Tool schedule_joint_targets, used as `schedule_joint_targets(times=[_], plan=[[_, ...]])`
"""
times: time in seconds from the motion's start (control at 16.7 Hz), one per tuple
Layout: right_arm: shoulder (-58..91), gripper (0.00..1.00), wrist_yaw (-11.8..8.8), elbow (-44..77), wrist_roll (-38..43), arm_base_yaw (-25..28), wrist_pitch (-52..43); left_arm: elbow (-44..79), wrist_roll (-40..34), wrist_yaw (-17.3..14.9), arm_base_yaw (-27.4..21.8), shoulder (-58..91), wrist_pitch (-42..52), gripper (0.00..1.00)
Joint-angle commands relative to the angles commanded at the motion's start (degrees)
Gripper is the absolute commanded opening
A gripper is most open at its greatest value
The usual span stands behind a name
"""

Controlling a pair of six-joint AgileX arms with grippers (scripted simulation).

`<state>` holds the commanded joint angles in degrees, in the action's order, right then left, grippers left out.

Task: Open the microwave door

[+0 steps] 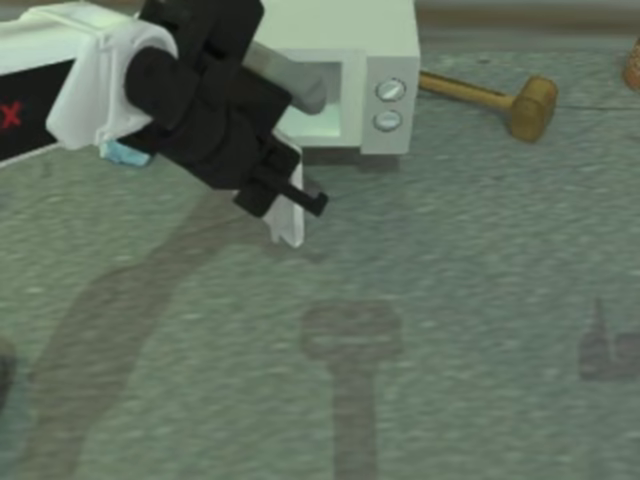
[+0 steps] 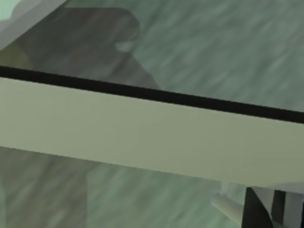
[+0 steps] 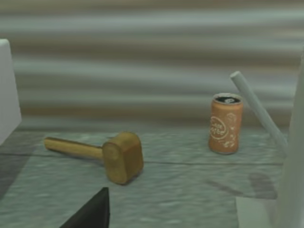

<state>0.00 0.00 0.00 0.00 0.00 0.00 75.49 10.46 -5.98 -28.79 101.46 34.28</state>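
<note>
The left gripper (image 1: pixel 296 200) hangs just in front of the microwave (image 1: pixel 345 75), at the top edge of the table (image 1: pixel 450 300), left of centre. Its black fingers (image 1: pixel 300 196) sit against the free edge of the microwave door (image 1: pixel 290 225), which stands swung out from the oven toward the near side, so that only its thin white edge shows below the fingertips. The jaws appear closed on that door edge, though the wrist body hides the contact itself, so the grip is a fair reading rather than a plain sight. Behind the gripper, the oven's cavity (image 1: pixel 325 95) lies exposed, and beyond it to the right sits the knob panel with its two round grey knobs (image 1: pixel 389 105). The left wrist view is filled by a long pale panel with a dark rim crossing it, probably the door seen close. Well to the right of the gripper, past the microwave, a wooden mallet (image 1: pixel 500 100) lies on the table, and the right wrist view shows it beside an orange can (image 3: pixel 225 123) standing upright. The right gripper (image 3: pixel 90 213) shows only as a dark finger tip in its own view, and I cannot tell how its jaws stand.
</note>
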Motion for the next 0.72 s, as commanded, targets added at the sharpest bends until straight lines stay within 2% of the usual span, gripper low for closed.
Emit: schedule_joint_targets(times=[0.72], plan=[[0.0,1.0,0.0,0.0,0.0,0.0,0.0,-0.2,0.4,-0.2,0.2,-0.2,0.0,0.0]])
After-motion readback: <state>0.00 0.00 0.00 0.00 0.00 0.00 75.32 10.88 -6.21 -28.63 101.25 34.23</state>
